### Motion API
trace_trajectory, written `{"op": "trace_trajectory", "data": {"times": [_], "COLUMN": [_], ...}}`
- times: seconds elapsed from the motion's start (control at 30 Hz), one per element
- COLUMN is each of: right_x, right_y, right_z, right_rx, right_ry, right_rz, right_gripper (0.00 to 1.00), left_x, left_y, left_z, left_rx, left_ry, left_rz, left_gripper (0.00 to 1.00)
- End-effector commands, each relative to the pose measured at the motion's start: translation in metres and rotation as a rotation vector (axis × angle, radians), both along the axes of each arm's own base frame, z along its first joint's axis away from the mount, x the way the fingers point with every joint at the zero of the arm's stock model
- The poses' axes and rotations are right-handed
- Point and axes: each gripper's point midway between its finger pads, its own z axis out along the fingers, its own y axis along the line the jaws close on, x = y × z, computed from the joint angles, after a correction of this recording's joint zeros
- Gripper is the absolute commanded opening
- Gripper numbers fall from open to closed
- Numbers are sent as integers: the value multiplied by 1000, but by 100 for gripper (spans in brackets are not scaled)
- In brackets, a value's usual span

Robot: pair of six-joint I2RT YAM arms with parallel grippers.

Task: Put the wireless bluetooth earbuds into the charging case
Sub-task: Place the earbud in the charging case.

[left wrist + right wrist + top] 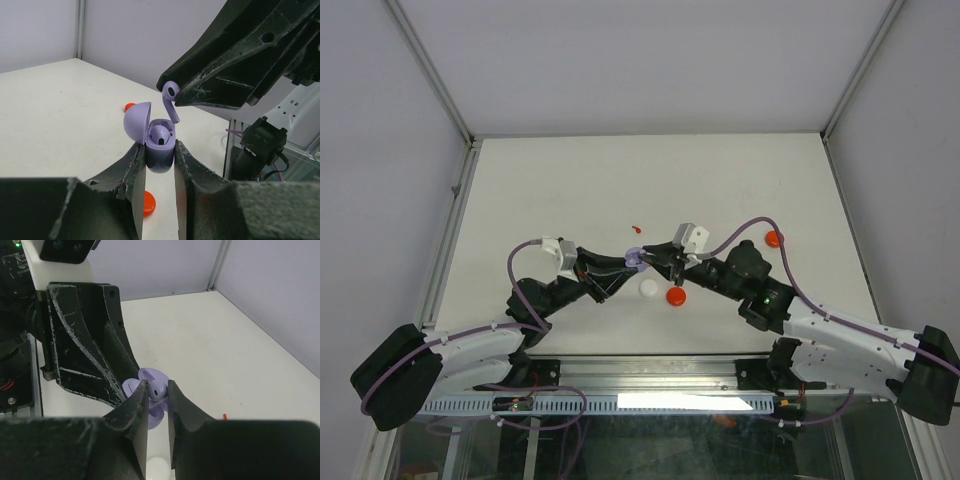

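My left gripper (160,156) is shut on the pale purple charging case (160,152), held above the table with its lid (136,122) open. One purple earbud (160,134) sits in the case. My right gripper (158,392) is shut on a second purple earbud (159,389), which hangs stem down just above the open case (149,415); it also shows in the left wrist view (171,100). From above, both grippers meet at the case (636,260) at table centre. A tiny red earbud (636,227) lies beyond them.
A white puck (648,288) and a red puck (676,296) lie just near of the grippers. Another red puck (773,239) lies to the right. The table is walled by grey panels at the left, back and right.
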Motion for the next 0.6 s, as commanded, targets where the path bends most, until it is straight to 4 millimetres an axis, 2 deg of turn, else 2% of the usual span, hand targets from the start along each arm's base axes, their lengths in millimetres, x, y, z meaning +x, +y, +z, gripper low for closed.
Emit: {"op": "trace_trajectory", "data": {"times": [0.0, 0.17, 0.57], "right_x": [-1, -1, -14], "right_y": [5, 7, 11], "right_z": [18, 16, 17], "right_rx": [49, 44, 42], "right_ry": [-63, -72, -85], "right_rz": [12, 14, 80], "right_gripper": [10, 10, 10], "left_x": [-7, -8, -3], "left_y": [-1, -1, 0], "left_z": [34, 35, 39], "left_rx": [-78, -81, -109], "left_ry": [-83, -83, -44], "left_rz": [-35, -42, -25], "left_gripper": [0, 0, 0]}}
